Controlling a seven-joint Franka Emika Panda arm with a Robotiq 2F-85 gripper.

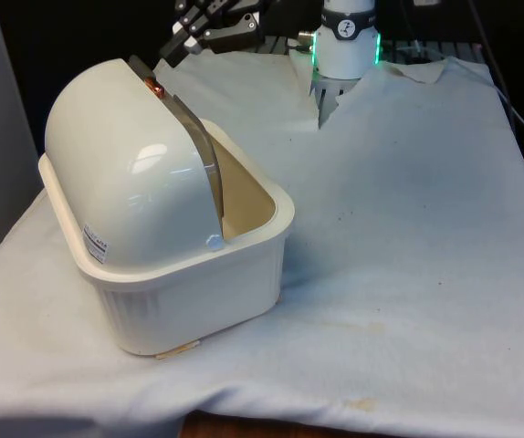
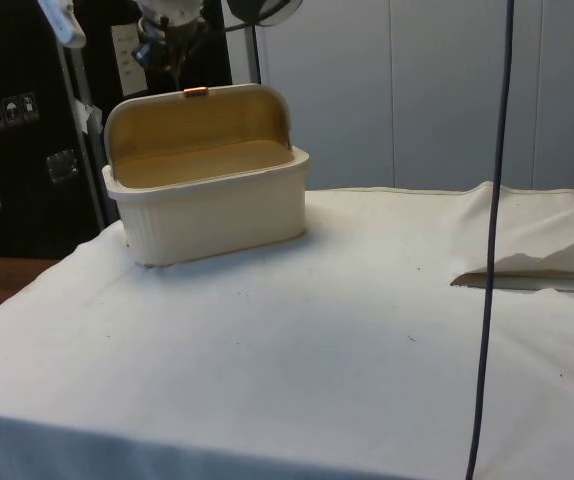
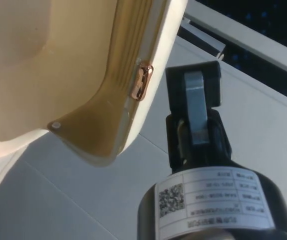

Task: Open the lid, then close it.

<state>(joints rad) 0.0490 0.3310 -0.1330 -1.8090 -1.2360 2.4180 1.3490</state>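
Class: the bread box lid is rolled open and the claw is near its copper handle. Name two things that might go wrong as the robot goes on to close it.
1. The claw sits beside the copper handle, not on it; a closing push may miss or slip off the small tab.
2. The bread box rests loose on the white cloth; a sideways push on the lid might slide it instead of rolling the lid.

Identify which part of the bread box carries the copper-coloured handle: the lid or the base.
The lid, rolled open; its copper handle sits on its edge, unlike the ribbed base.
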